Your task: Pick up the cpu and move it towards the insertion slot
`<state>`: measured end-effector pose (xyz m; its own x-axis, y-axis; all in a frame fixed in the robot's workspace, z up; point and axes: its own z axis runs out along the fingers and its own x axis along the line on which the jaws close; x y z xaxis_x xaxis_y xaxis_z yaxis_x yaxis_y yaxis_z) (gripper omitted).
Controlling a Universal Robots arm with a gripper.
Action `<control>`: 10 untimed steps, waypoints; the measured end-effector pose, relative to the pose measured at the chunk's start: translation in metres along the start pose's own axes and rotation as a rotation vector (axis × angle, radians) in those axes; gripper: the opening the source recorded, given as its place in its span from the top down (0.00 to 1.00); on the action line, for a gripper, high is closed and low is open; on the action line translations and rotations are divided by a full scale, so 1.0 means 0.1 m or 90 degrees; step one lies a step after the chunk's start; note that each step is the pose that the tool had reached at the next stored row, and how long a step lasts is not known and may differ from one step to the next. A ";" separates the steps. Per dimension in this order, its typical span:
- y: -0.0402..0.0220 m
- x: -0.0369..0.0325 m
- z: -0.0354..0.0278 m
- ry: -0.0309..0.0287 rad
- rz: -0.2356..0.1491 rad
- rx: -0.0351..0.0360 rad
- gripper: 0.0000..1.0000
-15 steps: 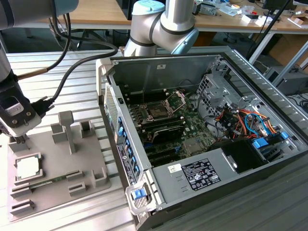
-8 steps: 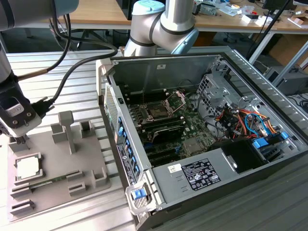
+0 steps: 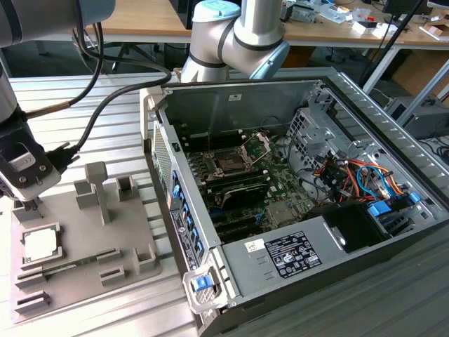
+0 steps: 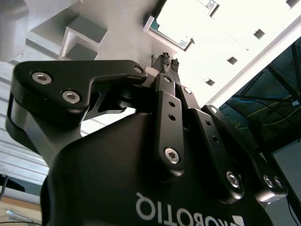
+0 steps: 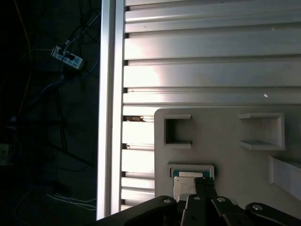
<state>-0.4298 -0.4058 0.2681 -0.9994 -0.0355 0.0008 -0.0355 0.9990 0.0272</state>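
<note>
- The cpu (image 3: 40, 242) is seated flat in a walled pocket of the grey tray (image 3: 133, 235), at the exterior view's left, where it is kept from sliding and left open to a grasp from above.
- The gripper (image 3: 28, 203) is held just above the pocket's far edge, its fingers (image 4: 165, 60) pressed together on nothing.
- The insertion slot (image 3: 231, 163) is set well apart, to the right, inside the open computer case (image 3: 231, 105).
- The cpu is seen as a thin square with a pale silvery top.

I get the exterior view from high up, slanting down over the open computer case (image 3: 295, 175) and the grey fixture plate (image 3: 84, 235) beside it. Both wrist views ride close — looking along the gripper (image 5: 203, 181) onto that same plate, around the pocket holding the cpu (image 5: 183, 187).
</note>
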 end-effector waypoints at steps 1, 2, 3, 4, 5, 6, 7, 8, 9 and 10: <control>0.000 0.000 0.002 0.0000 0.000 0.0000 0.89; 0.000 0.000 0.004 0.0000 0.000 0.0000 0.89; 0.000 0.000 0.006 0.0000 0.000 0.0000 0.89; 0.000 0.000 0.009 0.0000 0.000 0.0000 0.89; 0.000 0.000 0.011 0.0000 0.000 0.0000 0.89; 0.000 0.000 0.013 0.0000 0.000 0.0000 0.89; -0.001 0.000 0.018 0.0000 0.000 0.0000 0.89; -0.001 0.000 0.021 0.0000 0.000 0.0000 0.89; -0.001 0.000 0.024 0.0000 0.000 0.0000 0.89; -0.001 0.000 0.025 0.0000 0.000 0.0000 0.89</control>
<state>-0.4297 -0.4058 0.2656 -0.9994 -0.0355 0.0008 -0.0355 0.9990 0.0272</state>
